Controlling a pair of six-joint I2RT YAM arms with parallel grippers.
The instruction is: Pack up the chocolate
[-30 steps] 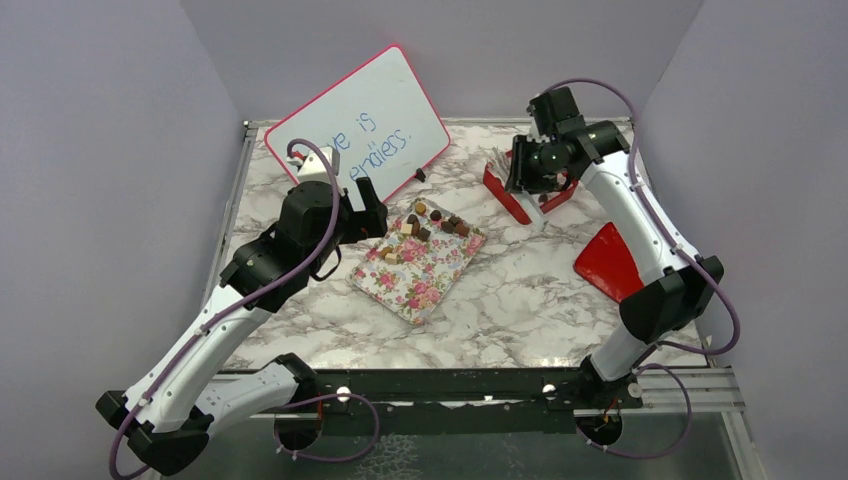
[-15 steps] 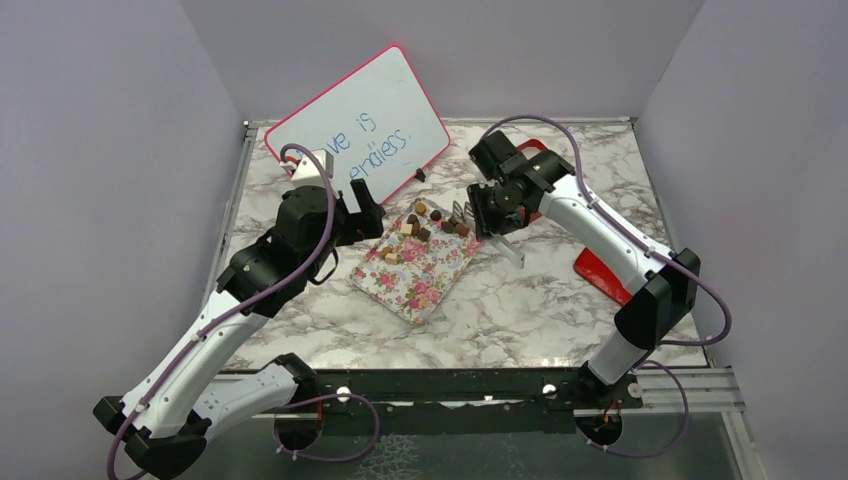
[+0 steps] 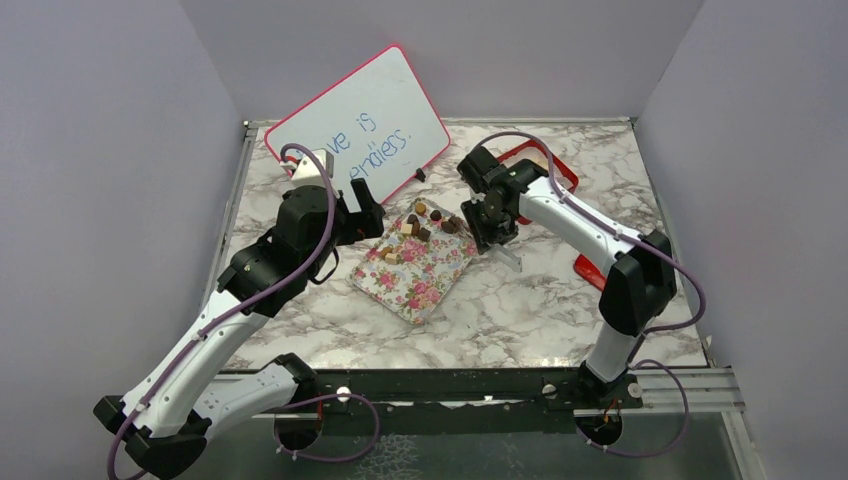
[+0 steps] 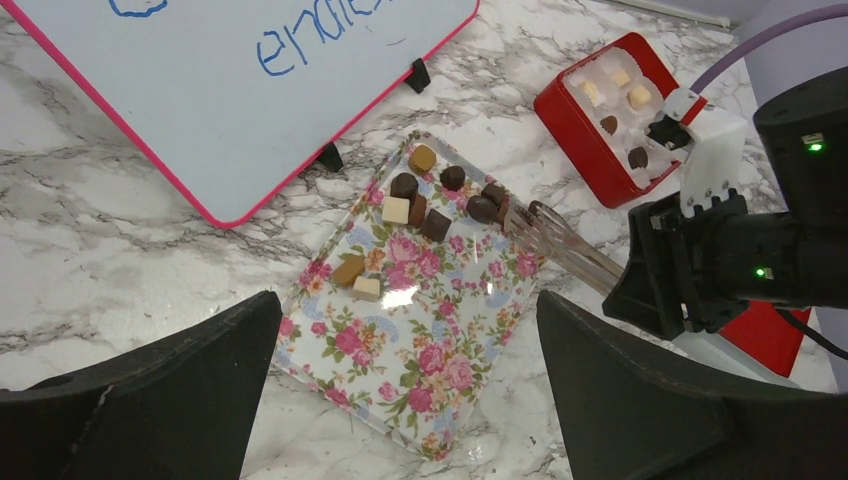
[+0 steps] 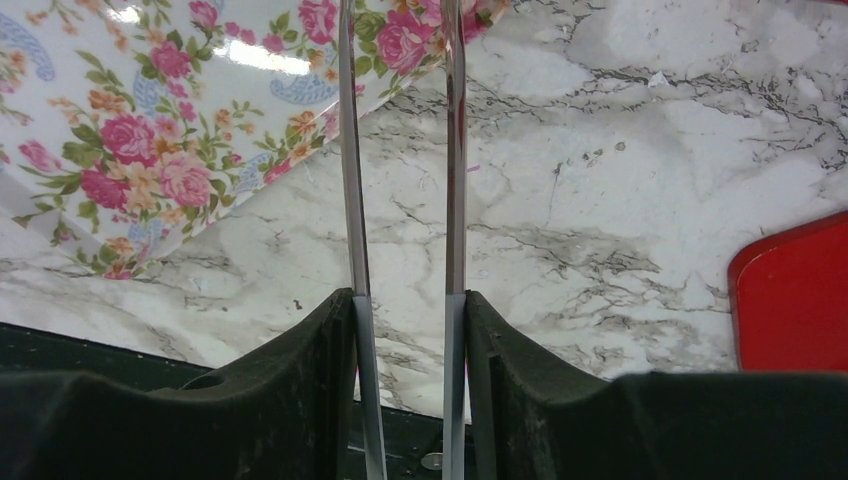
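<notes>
Done: a few chocolate (image 4: 608,123) pieces sit in the red box (image 4: 572,128).
Remaining: most chocolate lies on the floral tray (image 4: 420,385).
Right pincer (image 5: 405,300): pinching tongs (image 4: 560,245), tips at the tray's pieces.
Left pincer (image 3: 365,212): spread, empty.

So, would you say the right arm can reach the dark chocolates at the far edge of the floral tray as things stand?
Probably yes: the tongs held in the right gripper point at those dark chocolates, with their tips right beside them and nothing in between.
</notes>
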